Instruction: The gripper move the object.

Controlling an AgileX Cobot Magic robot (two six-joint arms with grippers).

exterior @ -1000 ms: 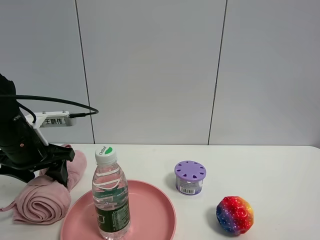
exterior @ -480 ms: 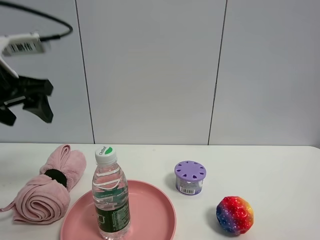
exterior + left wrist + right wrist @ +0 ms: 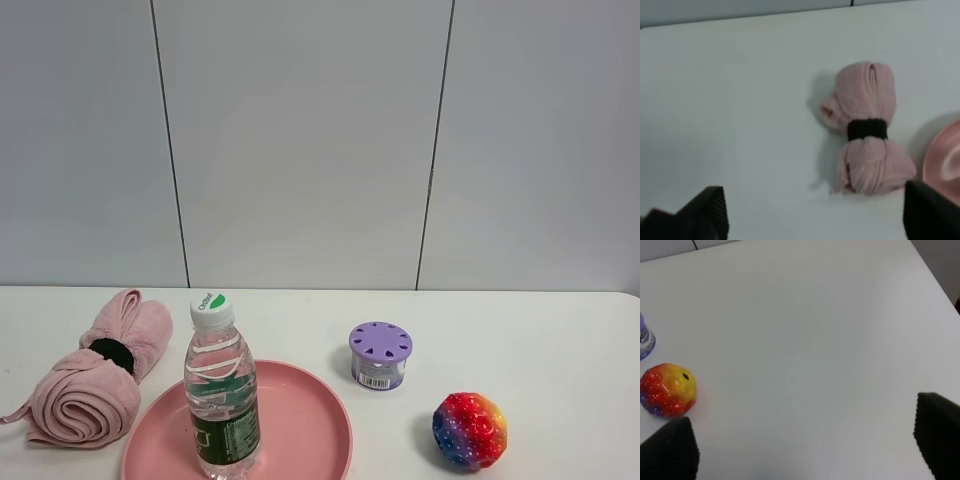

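The pink rolled towel (image 3: pixel 95 378) with a black band (image 3: pixel 110 354) lies on the white table at the left, beside the pink plate. In the left wrist view the towel (image 3: pixel 867 135) lies flat well below my left gripper (image 3: pixel 815 217), whose black fingertips (image 3: pixel 707 212) stand wide apart and hold nothing. My right gripper (image 3: pixel 802 445) is also open and empty, above bare table to the right of the ball. Neither gripper nor arm shows in the exterior high view.
A water bottle (image 3: pixel 222 390) stands on the pink plate (image 3: pixel 300 425). A purple lidded tub (image 3: pixel 380 354) and a rainbow ball (image 3: pixel 469 430) sit to the right. The table's right edge (image 3: pixel 940 285) shows in the right wrist view.
My left gripper, which was down at the towel's band, let go, rose up and left the exterior high view. The towel stays lying where it was.
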